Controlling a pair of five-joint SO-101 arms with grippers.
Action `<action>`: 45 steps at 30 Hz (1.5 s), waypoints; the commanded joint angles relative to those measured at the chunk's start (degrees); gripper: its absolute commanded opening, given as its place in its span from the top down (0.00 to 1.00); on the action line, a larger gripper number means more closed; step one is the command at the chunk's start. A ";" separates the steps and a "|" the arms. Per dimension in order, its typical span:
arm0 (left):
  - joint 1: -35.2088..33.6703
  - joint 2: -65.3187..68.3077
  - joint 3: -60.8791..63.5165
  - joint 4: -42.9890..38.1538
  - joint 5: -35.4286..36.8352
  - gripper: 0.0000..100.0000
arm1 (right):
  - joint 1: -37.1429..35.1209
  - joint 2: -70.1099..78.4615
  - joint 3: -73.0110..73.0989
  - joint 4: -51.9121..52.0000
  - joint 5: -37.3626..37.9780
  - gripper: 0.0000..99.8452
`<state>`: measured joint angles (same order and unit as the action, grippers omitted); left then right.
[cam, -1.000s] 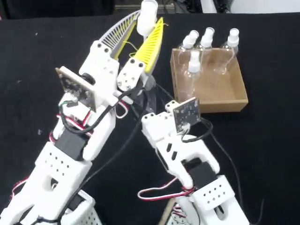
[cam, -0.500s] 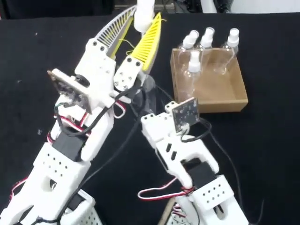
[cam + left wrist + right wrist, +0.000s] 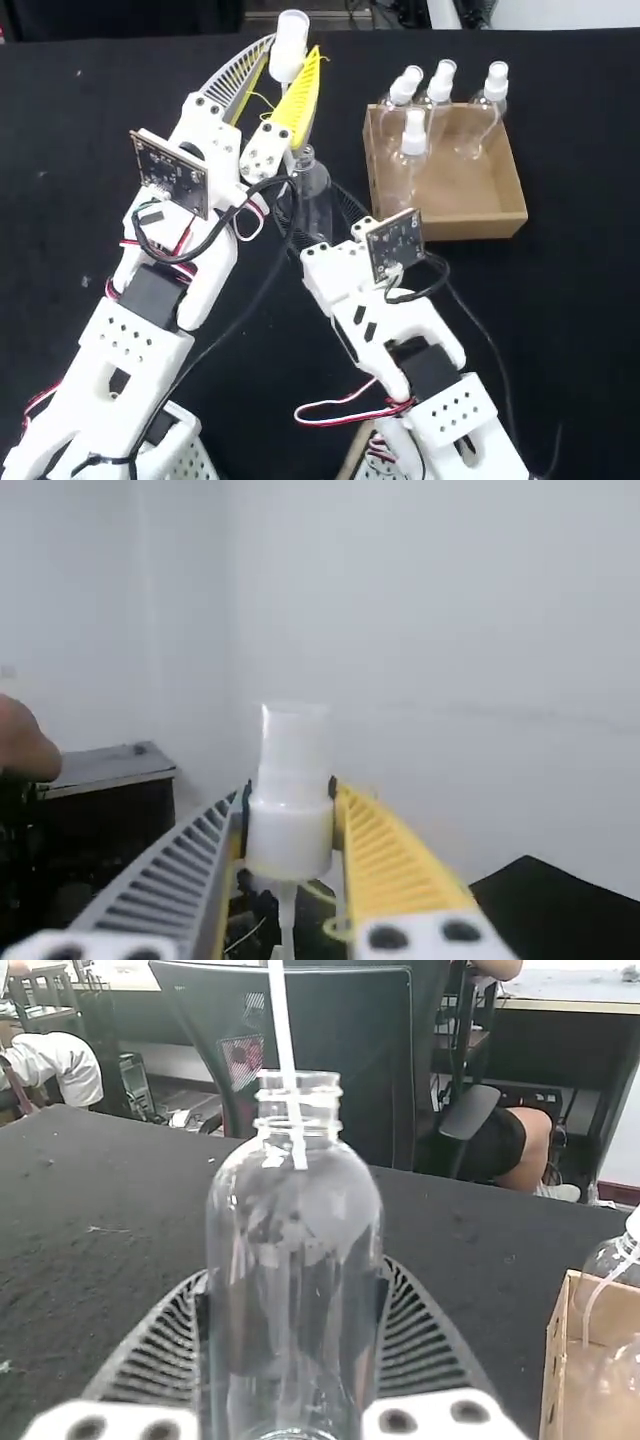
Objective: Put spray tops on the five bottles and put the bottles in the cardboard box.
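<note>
The left pincer (image 3: 290, 815) is closed on the spray top (image 3: 292, 780), whose dip tube (image 3: 284, 1050) hangs below it and appears to reach into the neck of the open bottle (image 3: 292, 1220) clamped upright in the right pincer (image 3: 292, 1288). If the top comes down off-axis, the tube may buckle or the cap seat crooked; a hard push could slide the bottle through the grip. The cardboard box (image 3: 480, 215), to the right pincer's right, holds four capped bottles (image 3: 413, 140).

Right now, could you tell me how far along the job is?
Done: four capped bottles sit in the cardboard box. In hand: the right gripper holds the fifth bottle, the left gripper holds its spray top, tube inside the bottle. Left: seat it, box it.
</note>
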<state>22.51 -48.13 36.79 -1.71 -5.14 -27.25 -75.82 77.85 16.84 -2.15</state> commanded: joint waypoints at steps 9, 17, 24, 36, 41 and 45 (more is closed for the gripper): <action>6.37 -0.44 0.66 7.74 -0.09 0.97 | -0.09 -1.45 -0.92 -1.67 0.00 0.99; 6.37 -0.88 0.57 17.41 -0.09 0.97 | -0.09 -1.45 -0.92 -1.67 0.09 0.99; 6.37 -0.88 0.13 22.24 -0.35 0.97 | -0.09 -1.45 -0.75 -1.67 0.09 0.99; 6.29 -0.88 0.57 22.24 -0.53 0.97 | -0.09 -1.45 -0.66 -1.67 0.09 0.99; 6.37 -0.88 0.57 22.15 -0.53 0.97 | -0.09 -1.45 -0.66 -1.67 0.09 0.99; 6.29 -0.88 0.66 22.24 -0.53 0.97 | -0.09 -1.45 -0.66 -1.67 0.09 0.99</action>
<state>28.13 -48.22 37.67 20.09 -5.49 -27.25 -75.74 77.93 16.84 -2.24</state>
